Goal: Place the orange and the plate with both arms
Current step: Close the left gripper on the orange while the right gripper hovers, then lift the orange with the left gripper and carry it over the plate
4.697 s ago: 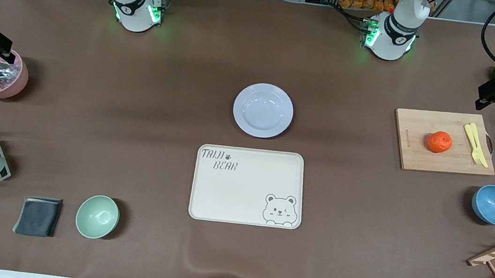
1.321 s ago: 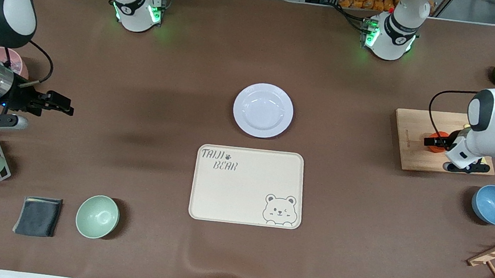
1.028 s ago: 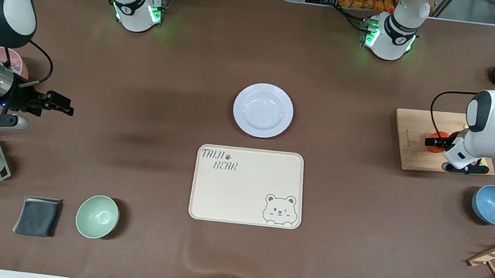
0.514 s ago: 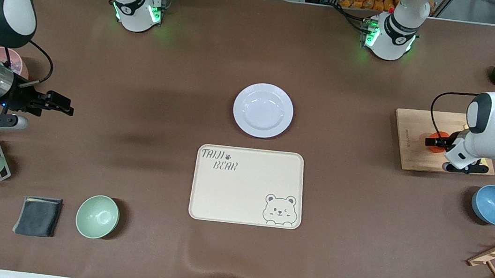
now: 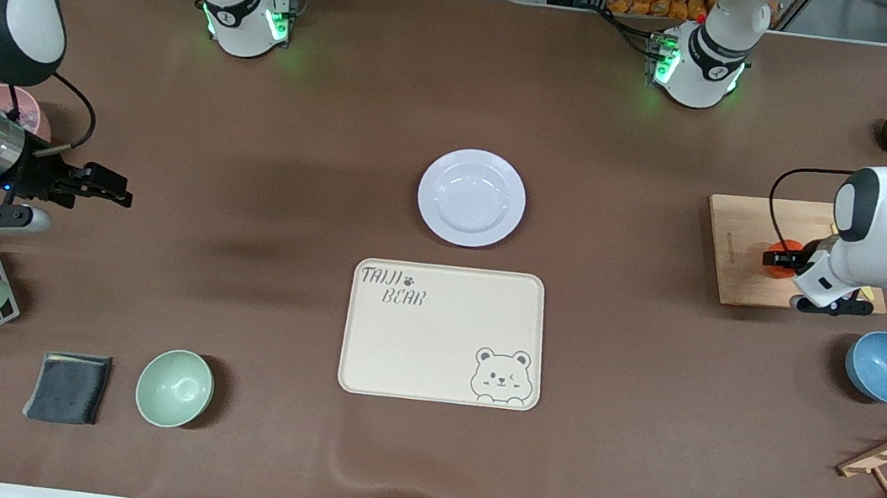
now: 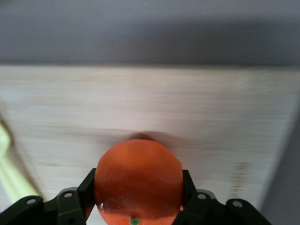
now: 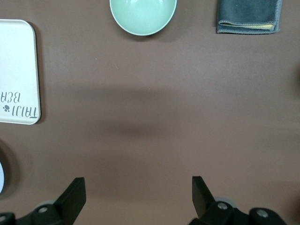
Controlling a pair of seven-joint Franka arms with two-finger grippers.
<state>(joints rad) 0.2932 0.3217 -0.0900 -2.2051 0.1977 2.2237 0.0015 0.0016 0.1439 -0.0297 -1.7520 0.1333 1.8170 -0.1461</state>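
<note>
Tray (image 5: 444, 334) low in the middle of the frame, cream, bear print, nothing on it; my guess is that's the drop-off spot, sitting nearest the front camera where both arms can reach. Just above it in the frame, at dead centre, the plate (image 5: 471, 197) lies flat on the bench (image 5: 291, 180), untouched, a small gap between it and the tray.

Out at the right arm's end of the bench, the right gripper (image 5: 117, 188) hovers over bare brown surface, jaws spread wide with nothing between them. That arm waits, pointed toward the plate and well apart from it, probably lined up for the rim.

Now the action: at the left arm's end, mid-height in the frame, the left gripper (image 5: 780, 261) is down on the wooden cutting board (image 5: 750, 236). The wrist view settles it: jaws clenched on the orange (image 6: 139, 178), one finger pressed against each flank at its widest part. A sensible hold for a round, glossy fruit that would roll. The orange looks to be moving with the gripper, so the lift is under way.
</note>
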